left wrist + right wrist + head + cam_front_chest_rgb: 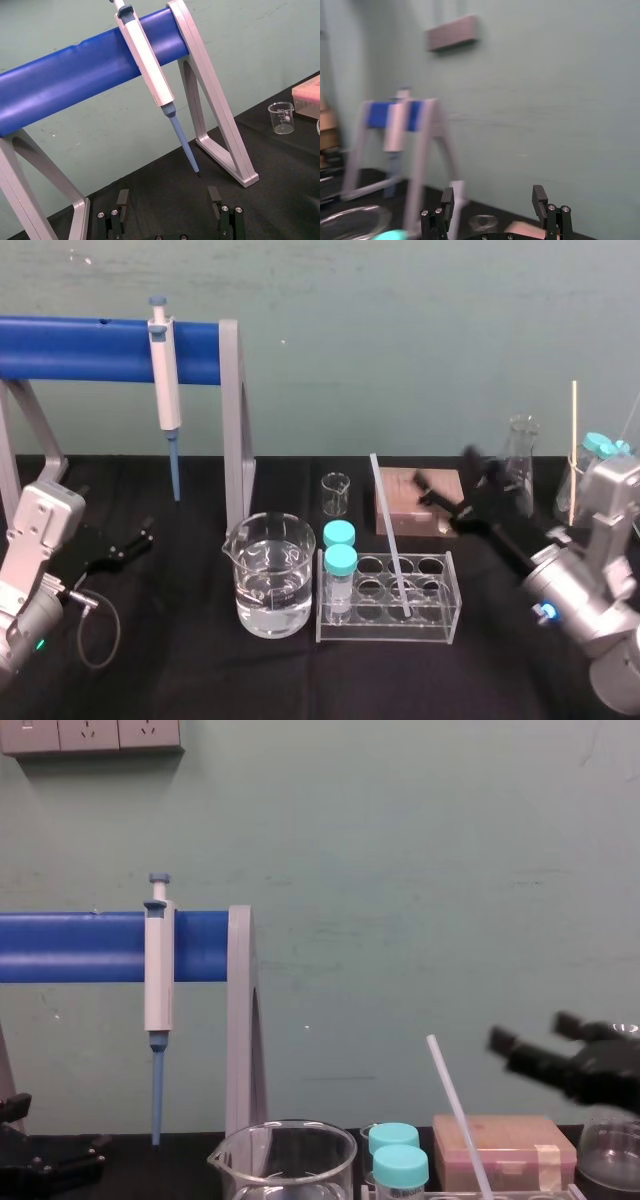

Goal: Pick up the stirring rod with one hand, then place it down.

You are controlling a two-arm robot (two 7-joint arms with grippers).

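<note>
The right gripper hangs in the air with its two black fingers spread apart and nothing between them. In the head view it is over the pink box, to the right of the upper end of the stirring rod, and it does not touch the rod. In the chest view this gripper is at about the same height as the rod's top and well to the right of it.

The stirring rod stands tilted in the clear tube rack. Its lower end sits in one hole of the rack, and its upper end leans back and a little to the left, near the small beaker. Two vials with teal caps stand at the left end of the same rack, and just beside the rack, on its left, is a large beaker with water.

The left gripper rests low over the black table at the far left, also with its fingers apart. It is near the blue stand, where the pipette hangs.
</note>
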